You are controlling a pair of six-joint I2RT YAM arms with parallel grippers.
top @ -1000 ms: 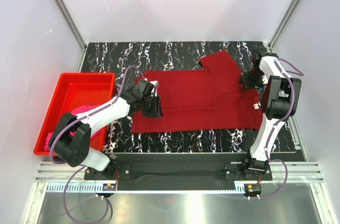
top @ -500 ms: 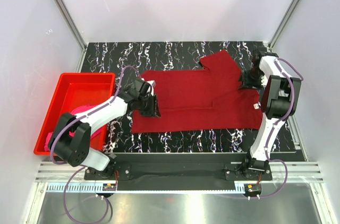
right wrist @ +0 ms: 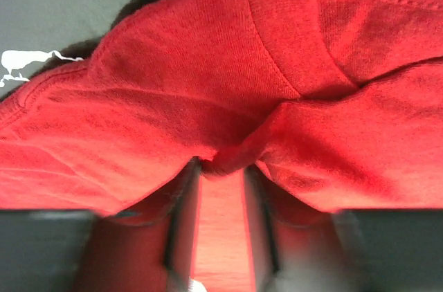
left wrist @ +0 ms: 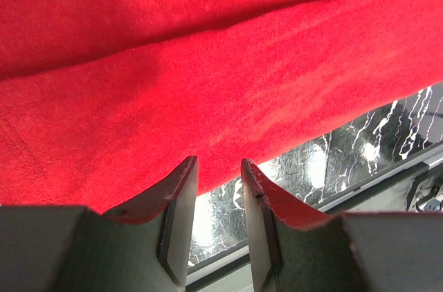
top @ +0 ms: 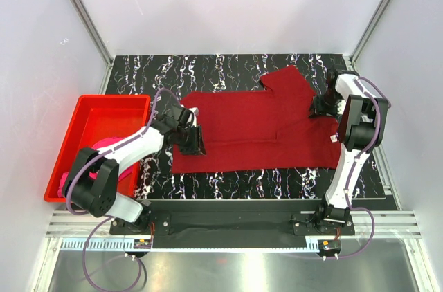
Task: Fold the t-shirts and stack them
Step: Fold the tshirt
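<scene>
Two grippers work one garment: the crimson t-shirt (top: pixel 256 129) lies with its front side already folded in lengthwise, across the middle of the top view on the marbled table (top: pixel 208 67), collar end at the right, hem end at the left. The pink t-shirt (top: pixel 107 144) sits in the red bin (top: pixel 111 100) at the left of the frame.

The right gripper (right wrist: pixel 221 167) is clamped on a bunched fold beside the collar ribbing. The left gripper (left wrist: pixel 218 167) stands with a narrow gap between its jaws; bare table shows through that gap, and the tips are over the cloth at the shirt's long front edge.

I judge the step in hand to be securing both ends before a fold. My procedure:

1. I advance the left tips until the front edge sits well between them; I close only then.
2. I lift both ends together and level, keeping the cloth lightly taut.
3. I carry the fold slowly; the right pinch looks shallow and may slip.
</scene>
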